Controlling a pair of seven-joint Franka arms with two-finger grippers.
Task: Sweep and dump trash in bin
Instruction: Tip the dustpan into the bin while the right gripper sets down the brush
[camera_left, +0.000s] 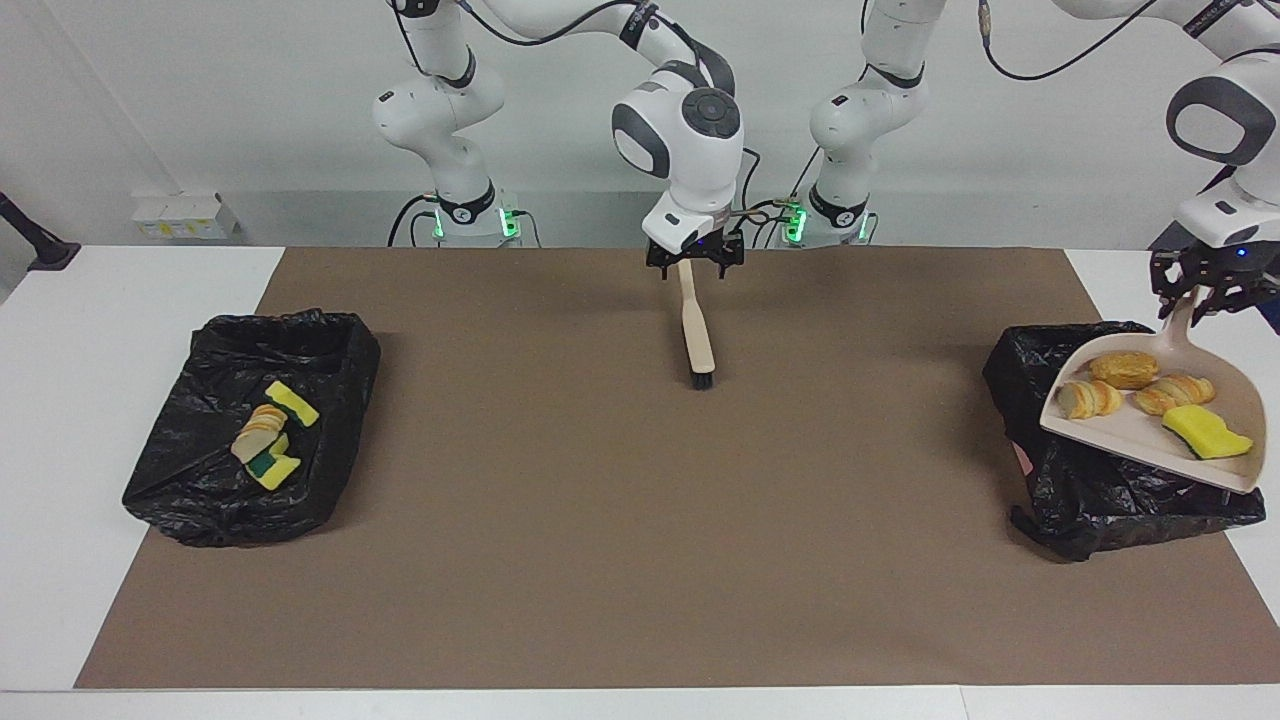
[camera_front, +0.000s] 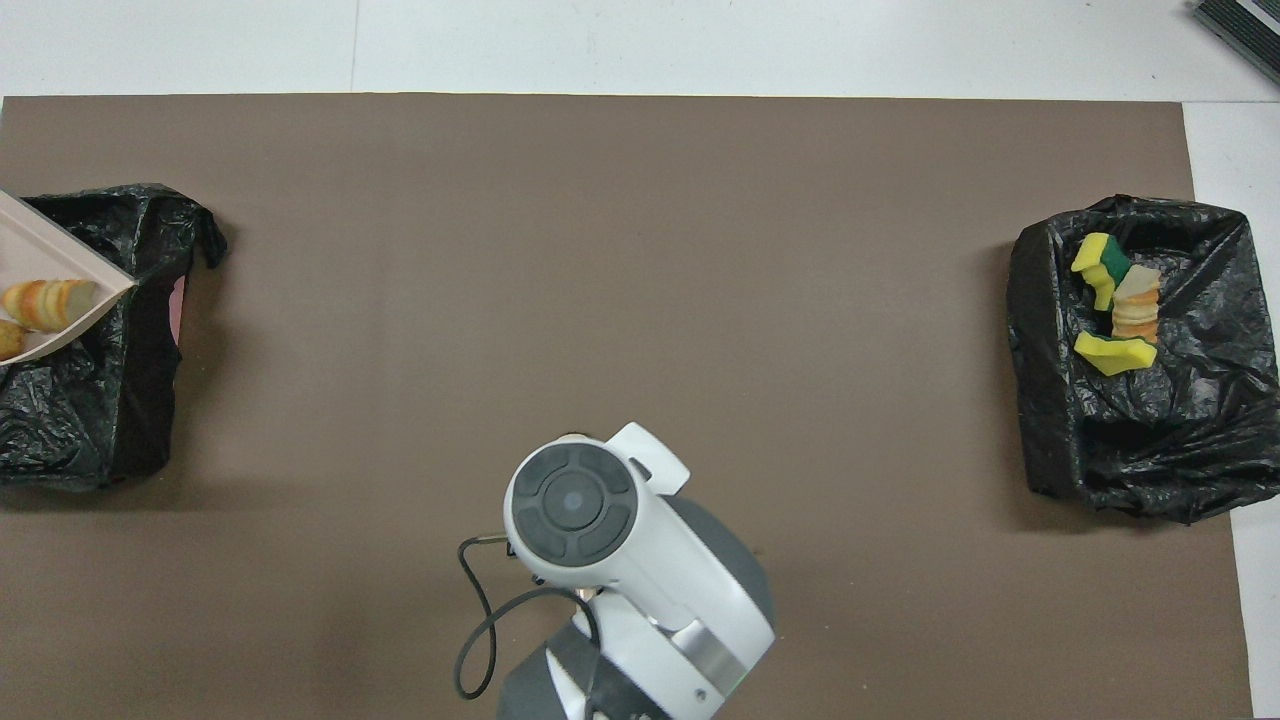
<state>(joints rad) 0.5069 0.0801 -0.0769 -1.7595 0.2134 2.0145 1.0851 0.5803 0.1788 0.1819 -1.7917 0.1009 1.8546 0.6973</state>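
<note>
My left gripper (camera_left: 1192, 292) is shut on the handle of the beige dustpan (camera_left: 1130, 432), holding it tilted over the black bag-lined bin (camera_left: 1090, 500) at the left arm's end. On the pan lie three golden-brown rolls (camera_left: 1124, 368) and a yellow, green-backed sponge chunk (camera_left: 1206, 432). The pan's corner (camera_front: 50, 250) with a roll (camera_front: 45, 303) shows at the edge of the overhead view. My right gripper (camera_left: 692, 262) is open at the handle of a beige brush (camera_left: 697, 335), bristles down on the brown mat (camera_left: 640, 520). The arm hides the brush from overhead.
A second black bag-lined bin (camera_left: 200, 470) sits at the right arm's end, with yellow sponge chunks and a sliced roll (camera_left: 268, 432) in it; it also shows in the overhead view (camera_front: 1180, 440). The right arm's wrist (camera_front: 575, 505) hangs over the mat's near middle.
</note>
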